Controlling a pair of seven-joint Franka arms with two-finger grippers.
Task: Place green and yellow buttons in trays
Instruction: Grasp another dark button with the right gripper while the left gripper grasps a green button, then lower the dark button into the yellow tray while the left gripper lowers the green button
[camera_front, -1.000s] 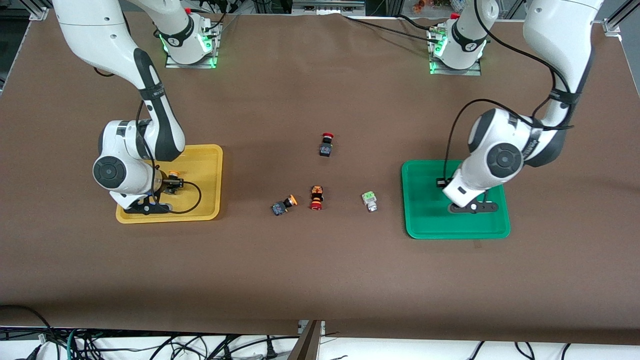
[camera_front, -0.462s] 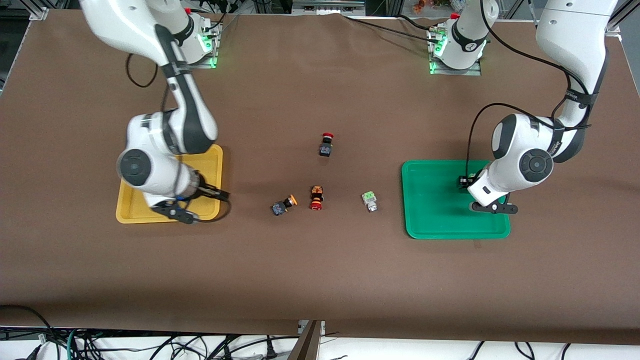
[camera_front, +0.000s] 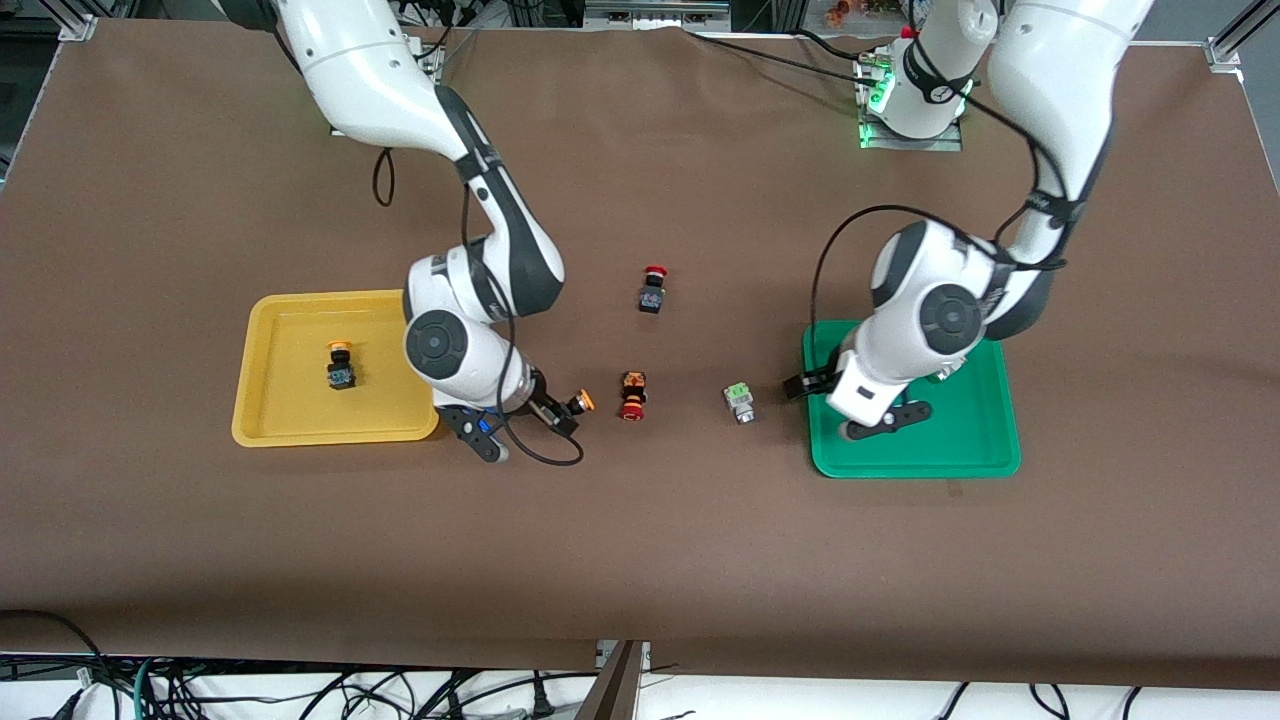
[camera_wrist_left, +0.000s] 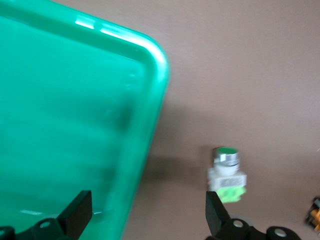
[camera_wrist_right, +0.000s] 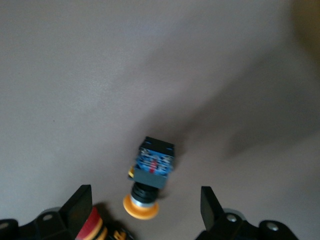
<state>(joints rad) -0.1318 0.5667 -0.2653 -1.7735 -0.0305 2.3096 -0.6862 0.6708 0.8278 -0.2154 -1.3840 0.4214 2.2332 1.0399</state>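
One yellow button (camera_front: 340, 365) lies in the yellow tray (camera_front: 290, 425). The other yellow button (camera_front: 580, 403) lies on the table; my right gripper (camera_front: 545, 418) hangs open just over it, and in the right wrist view the button (camera_wrist_right: 150, 175) sits between the open gripper's (camera_wrist_right: 145, 205) fingers. A green button (camera_front: 739, 402) lies on the table beside the green tray (camera_front: 920, 460). My left gripper (camera_front: 800, 385) is open and empty over the tray's rim (camera_wrist_left: 155, 85), with the green button (camera_wrist_left: 227, 172) close by one finger. The second green button is hidden by the left arm.
Two red-capped switches lie mid-table: one (camera_front: 631, 395) right beside the yellow button, its red cap (camera_wrist_right: 95, 225) by a right finger, the other (camera_front: 652, 290) farther from the front camera.
The right gripper left a yellow button in the yellow tray and moved over the second yellow button. The left gripper moved from inside the green tray to its rim by the green button.
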